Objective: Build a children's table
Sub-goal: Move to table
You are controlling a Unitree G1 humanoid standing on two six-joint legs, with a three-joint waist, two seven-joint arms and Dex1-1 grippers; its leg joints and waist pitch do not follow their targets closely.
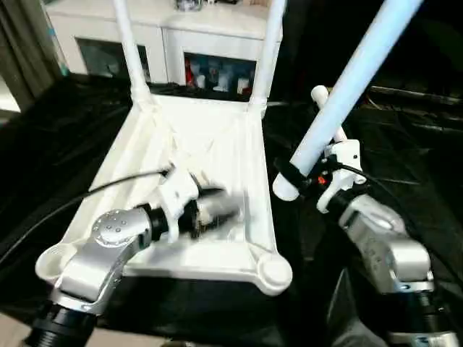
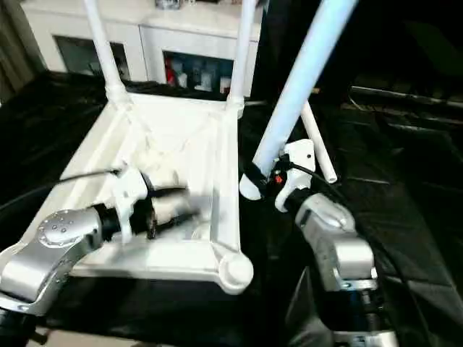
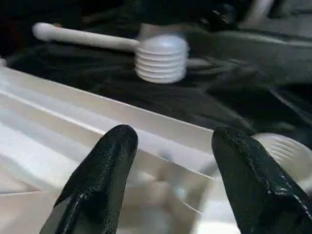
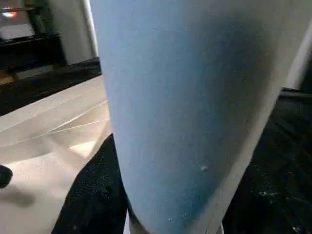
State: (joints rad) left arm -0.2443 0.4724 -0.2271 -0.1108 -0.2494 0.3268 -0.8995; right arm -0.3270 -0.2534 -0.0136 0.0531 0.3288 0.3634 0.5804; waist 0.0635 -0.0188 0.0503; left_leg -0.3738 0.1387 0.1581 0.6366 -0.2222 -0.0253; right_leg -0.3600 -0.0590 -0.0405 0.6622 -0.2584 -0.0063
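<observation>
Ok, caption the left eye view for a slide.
Right gripper holds a table leg beside the upturned tabletop; left gripper hovers open over it.

The left claw (image 1: 217, 206) is blurred; the raised leg (image 1: 347, 90) runs off frame.

No readable text, labels or numbers anywhere; cabinet contents perhaps too blurred.

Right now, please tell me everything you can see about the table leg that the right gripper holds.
The leg is a long, smooth white tube, plastic by its look, wider near the gripper. The right gripper is shut on it near its lower, ribbed end. It slants up and away, to the robot's right. Its lower end hangs beside the upturned top's right rim, over the black cloth, and looks clear of the empty near socket.
</observation>
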